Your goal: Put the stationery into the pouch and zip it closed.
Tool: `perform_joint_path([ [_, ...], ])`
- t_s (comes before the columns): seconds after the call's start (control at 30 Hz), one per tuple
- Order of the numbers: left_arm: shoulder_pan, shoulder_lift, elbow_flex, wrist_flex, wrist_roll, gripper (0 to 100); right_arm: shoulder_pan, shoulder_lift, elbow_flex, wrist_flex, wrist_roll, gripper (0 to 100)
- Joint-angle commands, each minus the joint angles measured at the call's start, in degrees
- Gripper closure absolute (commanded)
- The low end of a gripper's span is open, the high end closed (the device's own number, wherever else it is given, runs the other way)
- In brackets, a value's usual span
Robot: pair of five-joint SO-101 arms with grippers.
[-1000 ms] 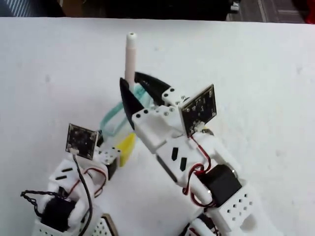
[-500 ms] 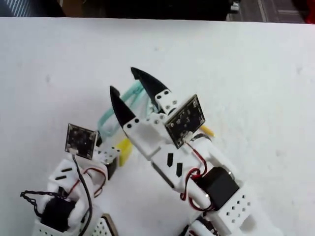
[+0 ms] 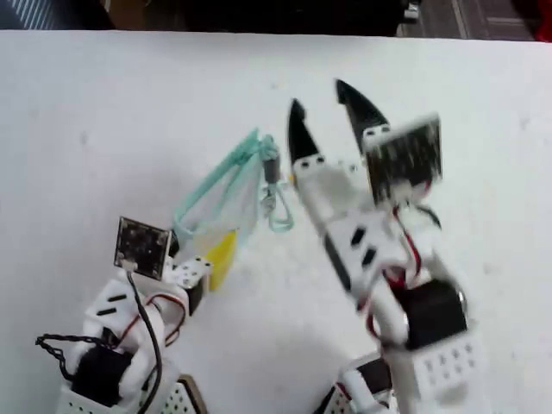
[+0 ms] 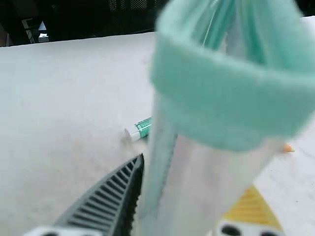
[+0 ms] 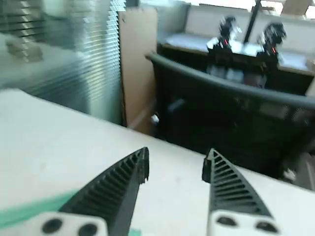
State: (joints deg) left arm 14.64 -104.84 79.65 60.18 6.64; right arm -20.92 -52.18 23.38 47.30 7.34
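The clear pouch [image 3: 226, 194] with teal trim lies tilted on the white table, its zip pull and clip [image 3: 274, 203] at the far end. My left gripper [image 3: 205, 259] is shut on the pouch's near end. Up close, the teal edge [image 4: 226, 98] stands beside my black finger [image 4: 115, 196]. Something yellow [image 3: 221, 256] shows through the clear wall near that grip. A small green-and-white stick [image 4: 139, 129] lies on the table beyond the pouch. My right gripper [image 3: 319, 97] is open and empty to the right of the pouch, its fingertips [image 5: 142, 157] pointing past the table's far edge.
A small orange piece [image 4: 289, 147] lies on the table off to the pouch's side. The white table [image 3: 103, 112] has bare room at the left and far right. Dark chairs [image 5: 221, 113] stand beyond the far edge.
A second ago the right gripper held an upright white marker over the pouch; then the marker was gone from sight. The gripper has swung right, away from the pouch. The left arm kept still.
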Motion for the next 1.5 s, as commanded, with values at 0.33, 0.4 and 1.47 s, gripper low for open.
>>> perform_joint_path([
  [0.33, -0.3, 0.1, -1.3, -1.4, 0.6, 77, 11.6, 24.7, -3.6, 17.9, 14.5, 83.0],
  [0.4, -0.3, 0.1, -0.6, -1.8, 0.6, 77, 11.6, 29.5, -3.6, 17.7, 14.6, 83.0],
  [1.47, -0.3, 0.1, 0.0, -2.4, 0.6, 77, 11.5, 74.4, -15.7, 9.6, 18.2, 97.1],
])
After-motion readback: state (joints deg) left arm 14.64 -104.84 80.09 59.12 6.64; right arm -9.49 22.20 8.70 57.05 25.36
